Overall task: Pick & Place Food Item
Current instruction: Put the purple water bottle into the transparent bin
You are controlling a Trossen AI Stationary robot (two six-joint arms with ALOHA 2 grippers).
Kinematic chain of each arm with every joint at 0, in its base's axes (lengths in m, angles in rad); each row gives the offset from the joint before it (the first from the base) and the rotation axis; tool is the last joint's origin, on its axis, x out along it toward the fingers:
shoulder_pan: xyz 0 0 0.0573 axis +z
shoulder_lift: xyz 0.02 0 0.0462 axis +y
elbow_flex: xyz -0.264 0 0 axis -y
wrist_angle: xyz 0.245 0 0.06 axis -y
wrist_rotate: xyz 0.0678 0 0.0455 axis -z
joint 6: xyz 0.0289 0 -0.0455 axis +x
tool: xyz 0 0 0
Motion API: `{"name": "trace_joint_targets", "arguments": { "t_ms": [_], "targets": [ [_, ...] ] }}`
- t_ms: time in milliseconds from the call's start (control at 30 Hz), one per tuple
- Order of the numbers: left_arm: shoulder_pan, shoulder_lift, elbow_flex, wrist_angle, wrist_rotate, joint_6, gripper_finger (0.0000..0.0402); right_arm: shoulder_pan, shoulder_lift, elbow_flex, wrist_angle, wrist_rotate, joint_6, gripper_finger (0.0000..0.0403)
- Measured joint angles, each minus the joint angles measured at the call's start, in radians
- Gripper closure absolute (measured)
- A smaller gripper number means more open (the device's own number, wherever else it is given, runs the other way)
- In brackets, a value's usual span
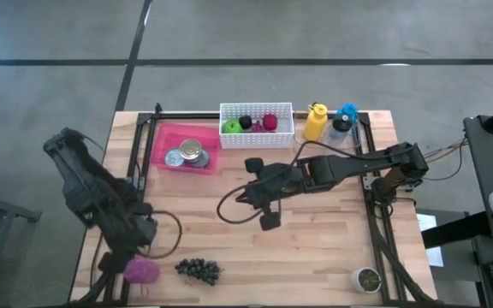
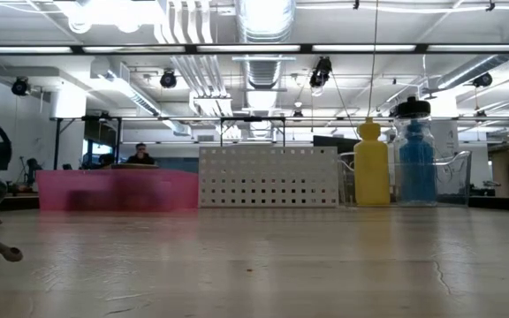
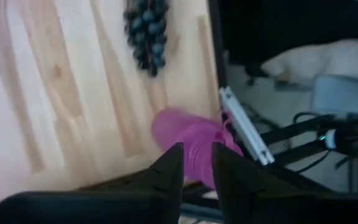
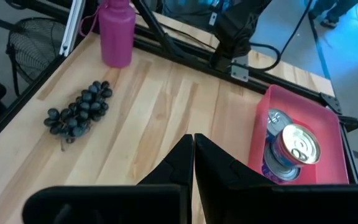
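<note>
On the wooden tabletop (image 1: 315,248), the bunch of dark grapes (image 1: 198,270) lay near the front edge, just beside a magenta bottle (image 1: 141,270) standing at the front-left corner. The grapes seemed the likely food item to pick, though I cannot be sure. The left pincer (image 3: 195,163) hovered over the bottle's side, its fingers only a little apart, and they held nothing that I could see. The right pincer (image 4: 193,151) waited above the middle of the tabletop with its fingers pressed together and empty.

In my judgement the grapes would be light but soft and loose: single berries can be crushed or can drop off, and their skin is probably smooth and slippery. The best place to take hold would be across the thick middle of the bunch, or at the stem if it can be found, with a gentle closing. A pink tray (image 1: 171,137) with cans and a white perforated basket (image 1: 256,138) with small fruits stood at the back.
</note>
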State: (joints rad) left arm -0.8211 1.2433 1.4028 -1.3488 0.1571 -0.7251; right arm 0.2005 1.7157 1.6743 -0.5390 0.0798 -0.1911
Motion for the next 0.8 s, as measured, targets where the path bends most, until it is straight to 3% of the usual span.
{"name": "trace_joint_targets", "arguments": {
  "t_ms": [200,500,800],
  "targets": [
    [-0.097,0.099,0.097,-0.105,-0.053,-0.029,0.0355,0.0,0.0,-0.01,0.021,0.0,0.001,0.0394],
    [-0.176,0.121,0.109,-0.102,-0.045,-0.16,0.0396,0.0,0.0,-0.01,0.025,-0.002,-0.001,0.0394],
    [-0.184,0.117,0.067,-0.087,-0.014,-0.218,0.0367,0.0,0.0,-0.01,0.043,-0.004,0.0,0.0394]
  ]
}}
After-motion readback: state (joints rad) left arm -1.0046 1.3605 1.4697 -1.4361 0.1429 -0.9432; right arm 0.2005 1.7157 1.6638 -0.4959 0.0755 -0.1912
